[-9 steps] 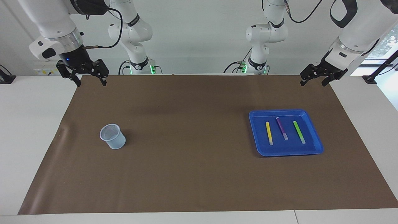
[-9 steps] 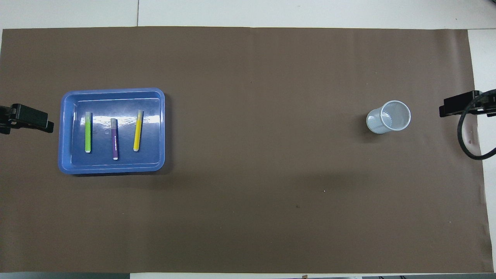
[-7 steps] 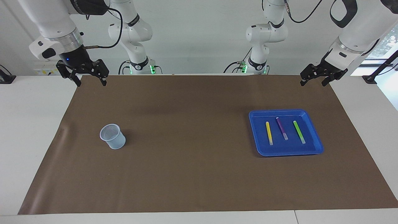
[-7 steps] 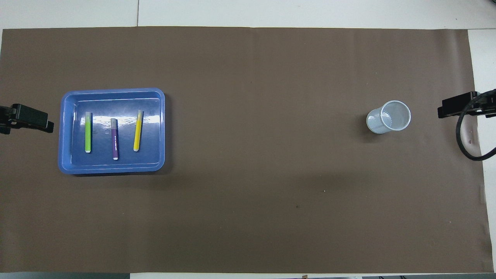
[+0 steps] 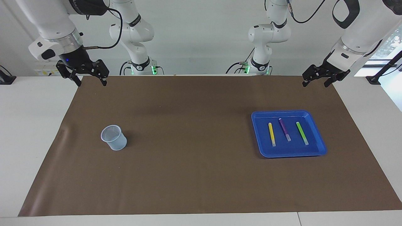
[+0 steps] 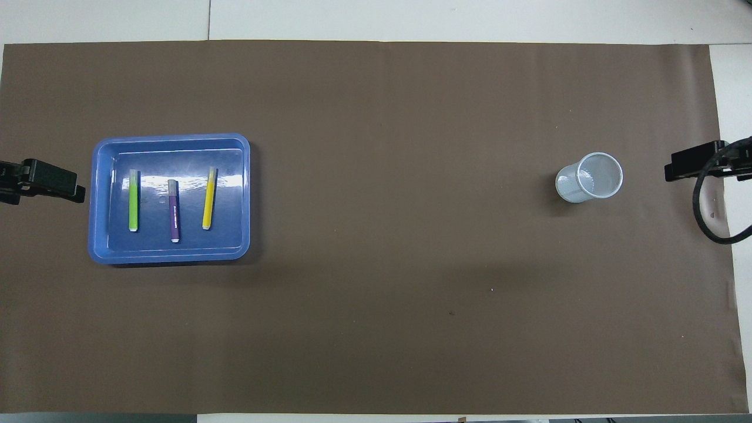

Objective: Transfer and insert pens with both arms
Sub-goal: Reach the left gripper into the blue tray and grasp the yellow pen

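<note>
Two grippers hang raised at the ends of your table, and neither holds anything. Reading the facing view from its left edge across, you meet the right gripper (image 5: 89, 83) first, over the corner of the brown mat (image 5: 201, 175) at the right arm's end, its fingers spread apart. Next comes the pale mesh cup (image 5: 113, 137), standing upright on the mat toward that same end. Well apart from it, toward the left arm's end, you have the blue tray (image 5: 317, 138), with three pens lying in it side by side and apart: the yellow pen (image 5: 271, 134), the purple pen (image 5: 285, 129) and the green pen (image 5: 302, 133). Last, the left gripper (image 5: 315, 84) hangs over the mat's corner at the left arm's end, its fingers parted too.
</note>
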### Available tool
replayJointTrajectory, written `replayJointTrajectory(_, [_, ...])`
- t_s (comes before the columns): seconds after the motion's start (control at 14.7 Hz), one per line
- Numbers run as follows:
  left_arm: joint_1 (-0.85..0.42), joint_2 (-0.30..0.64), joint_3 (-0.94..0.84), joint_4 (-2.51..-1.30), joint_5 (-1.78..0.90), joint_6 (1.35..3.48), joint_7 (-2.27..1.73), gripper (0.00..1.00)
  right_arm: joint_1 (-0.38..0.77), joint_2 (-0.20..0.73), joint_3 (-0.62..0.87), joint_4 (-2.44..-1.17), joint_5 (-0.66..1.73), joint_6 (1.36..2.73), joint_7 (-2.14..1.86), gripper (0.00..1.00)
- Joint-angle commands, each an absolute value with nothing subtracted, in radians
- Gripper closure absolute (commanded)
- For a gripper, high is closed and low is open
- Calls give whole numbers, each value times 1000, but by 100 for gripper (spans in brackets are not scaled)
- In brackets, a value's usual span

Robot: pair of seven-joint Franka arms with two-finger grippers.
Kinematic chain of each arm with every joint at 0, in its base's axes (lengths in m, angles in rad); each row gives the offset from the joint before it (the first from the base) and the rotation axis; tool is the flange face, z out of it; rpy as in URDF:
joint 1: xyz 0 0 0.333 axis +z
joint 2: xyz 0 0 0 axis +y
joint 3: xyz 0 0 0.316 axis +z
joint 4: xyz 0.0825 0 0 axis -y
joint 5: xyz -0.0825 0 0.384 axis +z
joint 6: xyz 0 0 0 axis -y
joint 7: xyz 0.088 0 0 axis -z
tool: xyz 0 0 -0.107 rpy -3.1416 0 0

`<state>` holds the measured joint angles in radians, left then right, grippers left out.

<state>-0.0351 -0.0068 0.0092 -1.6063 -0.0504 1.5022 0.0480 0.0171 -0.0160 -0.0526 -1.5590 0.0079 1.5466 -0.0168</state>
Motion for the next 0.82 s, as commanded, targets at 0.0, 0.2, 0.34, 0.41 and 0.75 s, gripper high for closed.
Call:
replayJointTrajectory(0.0, [-76, -86, 5, -1754, -29, 1615, 55, 0, 5, -20, -45, -1565, 26, 1529, -35, 0])
replayJointTrajectory(0.2, [-123, -115, -1, -1899, -11, 1770, 57, 0, -26, -35, -54, -1595, 162, 1525, -35, 0])
replayJointTrajectory(0.34, [-158, -115, -2, -1989, -11, 1885, 58, 0, -54, -51, -55, -1626, 265, 1516, -41, 0])
replayJointTrajectory(0.41, [-175, -109, -2, -2024, -11, 1937, 63, 0, -63, -60, -55, -1649, 314, 1514, -41, 0])
replayJointTrajectory(0.75, [-216, 4, -3, -2123, -9, 2187, 149, 0, -6, -80, -44, -1684, 275, 1526, -40, 0])
